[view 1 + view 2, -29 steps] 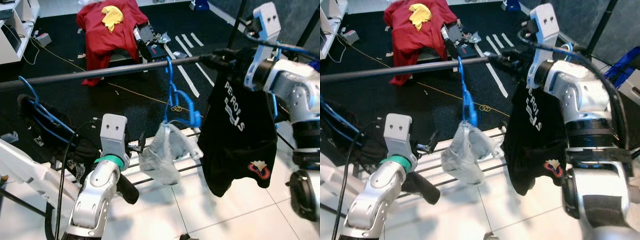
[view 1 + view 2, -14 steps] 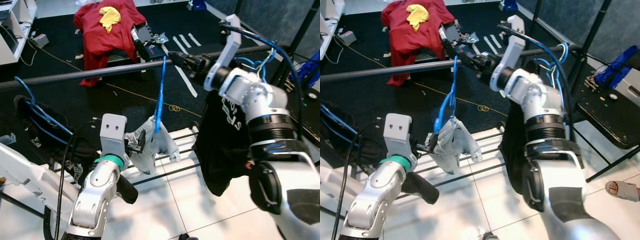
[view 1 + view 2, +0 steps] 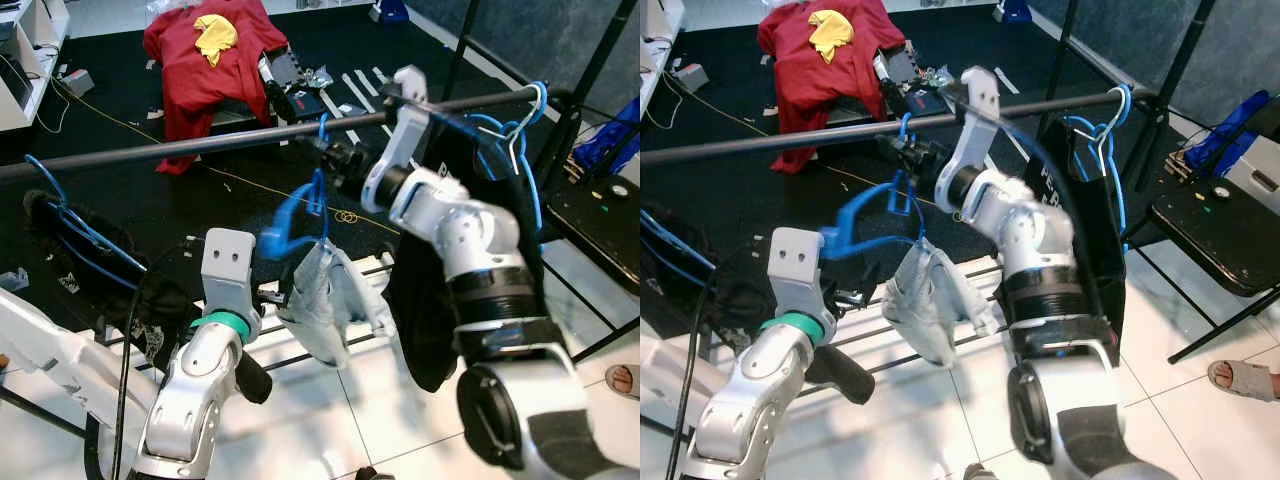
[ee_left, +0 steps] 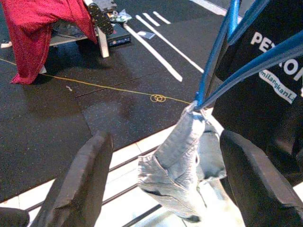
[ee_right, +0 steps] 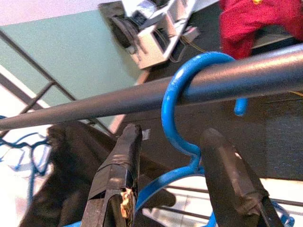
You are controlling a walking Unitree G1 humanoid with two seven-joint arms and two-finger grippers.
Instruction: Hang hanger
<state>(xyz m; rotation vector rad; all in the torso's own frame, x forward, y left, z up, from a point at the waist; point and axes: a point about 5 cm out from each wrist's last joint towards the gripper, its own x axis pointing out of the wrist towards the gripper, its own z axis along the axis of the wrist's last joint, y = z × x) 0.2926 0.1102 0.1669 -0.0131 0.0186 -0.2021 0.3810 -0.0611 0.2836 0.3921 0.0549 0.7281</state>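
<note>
we log 1 hanger [image 5: 177,113] hooked over the rail [image 3: 200,146], right gripper [image 5: 175,184] spread astride its neck to steady it, left gripper [image 4: 163,184] spread wide near the jeans [image 3: 325,300].

Dark rail [image 3: 200,146]: carries blue hanger [image 3: 318,190] with pale garment [image 3: 325,300], black shirt [image 3: 440,300] on blue hangers [image 3: 520,150].

Both arms are clad in silver shells with ribbed black joint rings. A green band is seen below the left gripper's [image 3: 283,292] white two-holed bracket. Black tape is wrapped around a right gripper [image 5: 177,182] finger.
</note>
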